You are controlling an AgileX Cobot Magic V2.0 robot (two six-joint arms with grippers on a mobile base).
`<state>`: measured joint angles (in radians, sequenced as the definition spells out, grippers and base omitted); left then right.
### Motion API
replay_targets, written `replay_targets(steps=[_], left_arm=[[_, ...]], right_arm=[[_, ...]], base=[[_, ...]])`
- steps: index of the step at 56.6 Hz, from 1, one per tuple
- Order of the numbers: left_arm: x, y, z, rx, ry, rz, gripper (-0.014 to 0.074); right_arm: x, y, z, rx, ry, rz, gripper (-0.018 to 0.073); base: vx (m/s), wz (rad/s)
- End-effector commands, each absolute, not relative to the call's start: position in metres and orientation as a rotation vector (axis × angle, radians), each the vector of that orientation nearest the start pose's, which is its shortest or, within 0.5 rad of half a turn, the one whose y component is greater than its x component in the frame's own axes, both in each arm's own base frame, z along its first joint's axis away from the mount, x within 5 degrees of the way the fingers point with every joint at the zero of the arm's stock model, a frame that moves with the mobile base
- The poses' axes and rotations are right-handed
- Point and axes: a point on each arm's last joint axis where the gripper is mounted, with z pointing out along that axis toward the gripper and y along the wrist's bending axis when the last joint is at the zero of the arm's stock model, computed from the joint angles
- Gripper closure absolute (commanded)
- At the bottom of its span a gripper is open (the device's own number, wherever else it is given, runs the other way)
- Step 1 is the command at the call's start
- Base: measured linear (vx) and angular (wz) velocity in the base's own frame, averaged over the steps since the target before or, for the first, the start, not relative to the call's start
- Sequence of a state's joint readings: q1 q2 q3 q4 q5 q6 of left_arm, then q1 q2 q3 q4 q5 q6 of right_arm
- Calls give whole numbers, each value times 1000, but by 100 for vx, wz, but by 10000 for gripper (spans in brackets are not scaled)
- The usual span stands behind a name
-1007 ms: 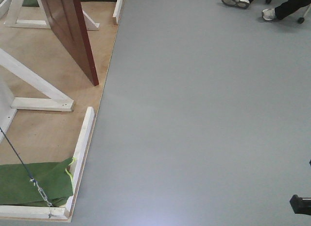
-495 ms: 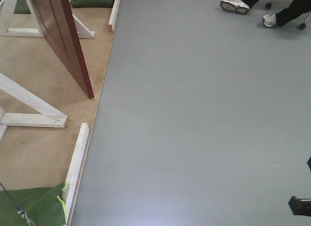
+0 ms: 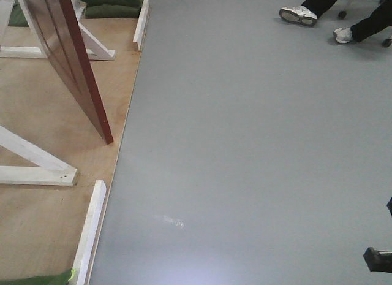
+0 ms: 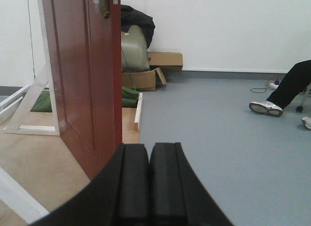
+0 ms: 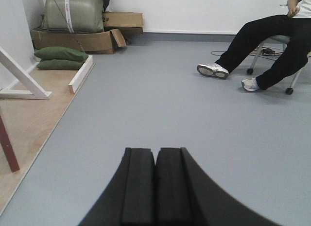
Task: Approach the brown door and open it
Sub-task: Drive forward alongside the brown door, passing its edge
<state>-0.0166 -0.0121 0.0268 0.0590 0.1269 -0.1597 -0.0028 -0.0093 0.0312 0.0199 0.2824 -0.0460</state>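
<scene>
Ahead and left of the clenched, empty left gripper (image 4: 148, 180) stands the glossy reddish-brown wooden door (image 4: 82, 85), free edge nearest; the right gripper (image 5: 155, 184), likewise clenched, sits farther away.
</scene>
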Motion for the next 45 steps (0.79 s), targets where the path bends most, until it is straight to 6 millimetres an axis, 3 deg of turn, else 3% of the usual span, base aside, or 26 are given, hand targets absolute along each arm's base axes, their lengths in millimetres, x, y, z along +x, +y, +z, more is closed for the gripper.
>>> replay_targets(steps=[1, 45], left_arm=[[54, -1, 207, -66, 1513, -94, 600], [55, -1, 207, -67, 1515, -92, 600]], right_arm=[[55, 0, 184, -30, 1695, -30, 559], [55, 0, 184, -31, 1696, -29, 559]], base=[[29, -3], [31, -5]])
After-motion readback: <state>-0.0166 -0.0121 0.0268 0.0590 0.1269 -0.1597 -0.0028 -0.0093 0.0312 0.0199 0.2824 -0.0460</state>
